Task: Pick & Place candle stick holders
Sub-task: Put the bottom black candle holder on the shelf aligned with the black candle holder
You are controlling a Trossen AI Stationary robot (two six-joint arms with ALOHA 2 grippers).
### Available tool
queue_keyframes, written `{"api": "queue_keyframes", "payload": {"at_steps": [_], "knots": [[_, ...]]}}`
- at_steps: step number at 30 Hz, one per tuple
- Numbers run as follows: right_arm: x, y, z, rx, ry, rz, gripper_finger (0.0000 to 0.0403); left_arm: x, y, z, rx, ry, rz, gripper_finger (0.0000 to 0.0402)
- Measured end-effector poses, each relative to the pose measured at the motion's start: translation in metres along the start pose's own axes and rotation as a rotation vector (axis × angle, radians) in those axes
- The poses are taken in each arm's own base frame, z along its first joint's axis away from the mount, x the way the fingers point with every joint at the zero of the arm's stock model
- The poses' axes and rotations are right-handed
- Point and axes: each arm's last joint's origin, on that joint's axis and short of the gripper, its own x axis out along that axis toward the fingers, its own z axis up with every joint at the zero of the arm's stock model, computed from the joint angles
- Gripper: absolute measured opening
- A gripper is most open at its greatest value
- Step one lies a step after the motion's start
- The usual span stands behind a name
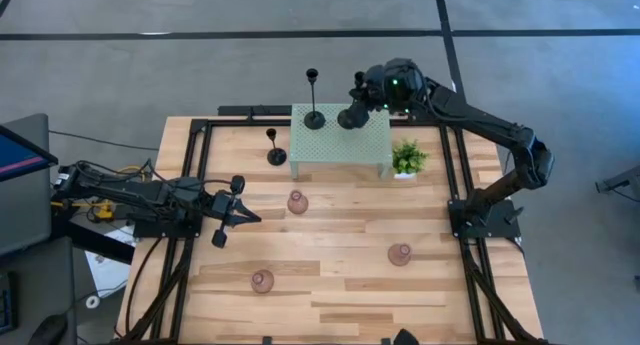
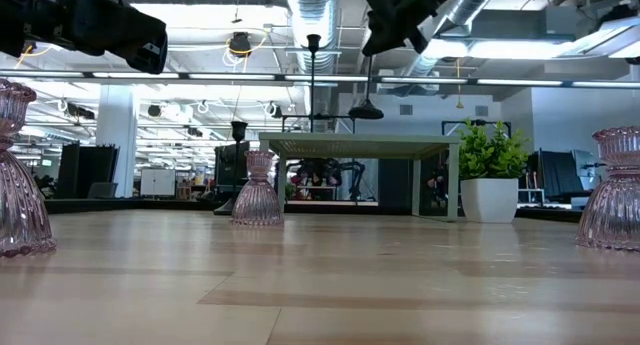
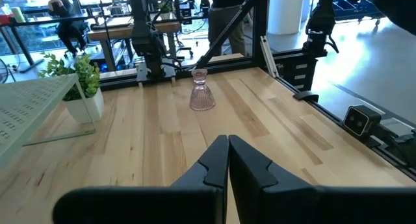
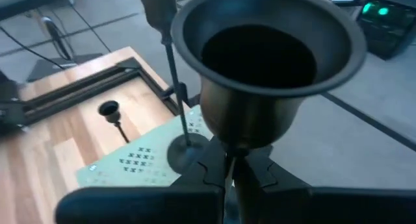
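- Gripping a black candle stick holder (image 4: 260,74) by its slim stem, the right gripper (image 4: 229,169) was held above the pale green mesh stand (image 1: 340,140), fingers closed on the stem just under the cup.
- A second black holder (image 1: 314,100) was seen standing on the stand's far left part; a third black holder (image 1: 275,148) stood on the table (image 1: 340,275) just left of the stand.
- The left gripper (image 3: 227,165) was seen well above the left side of the table, fingers pressed together, nothing held.
- Three pink holders were counted in the high view: (image 1: 297,202), (image 1: 400,253), (image 1: 262,280), all on the table, well apart.
- The held cup's hollow top was shown only by the right wrist view.
- A potted plant (image 1: 407,158) was seen just right of the stand.
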Motion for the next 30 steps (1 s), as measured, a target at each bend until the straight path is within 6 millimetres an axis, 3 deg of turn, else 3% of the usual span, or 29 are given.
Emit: {"api": "queue_keyframes", "payload": {"at_steps": [4, 14, 18, 24, 30], "knots": [[0.002, -0.005, 0.001, 0.01, -0.009, 0.036, 0.0, 0.0, 0.0, 0.0, 0.0, -0.001, 0.0, 0.0012], [0.058, -0.013, -0.016, 0.006, 0.039, 0.016, 0.0, 0.0, 0.0, 0.0, 0.0, 0.0, 0.0, 0.0012], [0.071, -0.023, -0.019, 0.024, 0.034, 0.01, 0.0, 0.0, 0.0, 0.0, 0.0, 0.0, 0.0, 0.0012], [0.08, -0.03, -0.023, 0.027, 0.05, -0.002, 0.0, 0.0, 0.0, 0.0, 0.0, 0.0, 0.0, 0.0012], [0.076, -0.029, -0.022, 0.012, 0.055, -0.001, 0.0, 0.0, 0.0, 0.0, 0.0, 0.0, 0.001, 0.0012]]}}
